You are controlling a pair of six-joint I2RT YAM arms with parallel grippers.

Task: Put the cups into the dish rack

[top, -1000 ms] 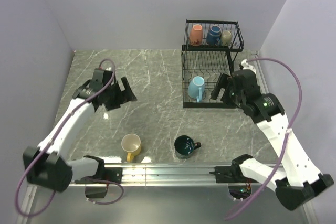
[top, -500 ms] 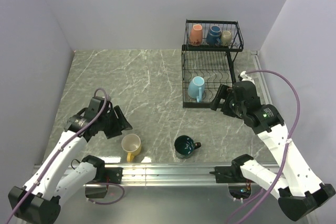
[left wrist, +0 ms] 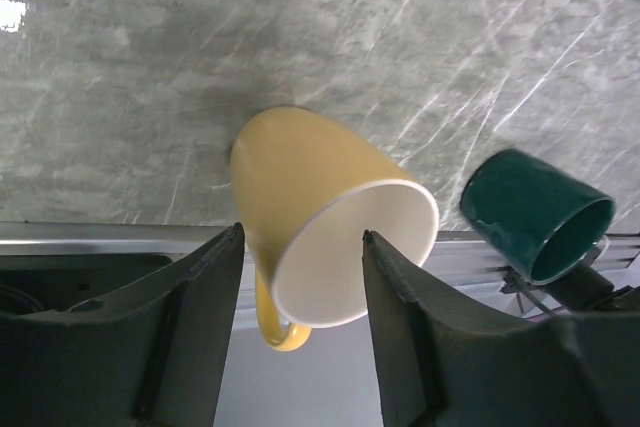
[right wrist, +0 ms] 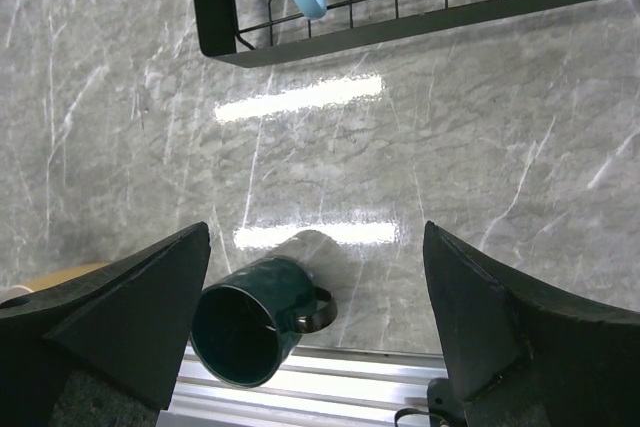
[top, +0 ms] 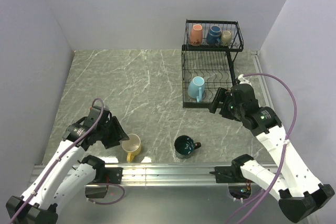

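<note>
A yellow cup [top: 131, 144] stands upright near the table's front edge, with a dark teal cup [top: 184, 145] to its right. My left gripper [top: 118, 135] is at the yellow cup's left rim. In the left wrist view its jaws are half open, and the yellow cup [left wrist: 320, 217] shows between them, one finger beside its wall and the other in front of its mouth. My right gripper [top: 218, 100] hangs open by the dish rack's [top: 207, 104] front right corner, with the teal cup [right wrist: 250, 332] below it. The lower tray holds a light blue cup [top: 197, 86].
The rack's upper basket holds an orange-pink cup [top: 196, 34], a navy cup [top: 213, 35] and an olive cup [top: 226, 37]. A metal rail [top: 168, 170] runs along the near edge just in front of the two loose cups. Walls close in the left, back and right.
My left arm has swung from the mid-left of the table down to the yellow cup, and its jaws have narrowed. The right gripper has sunk slightly by the rack's front.
</note>
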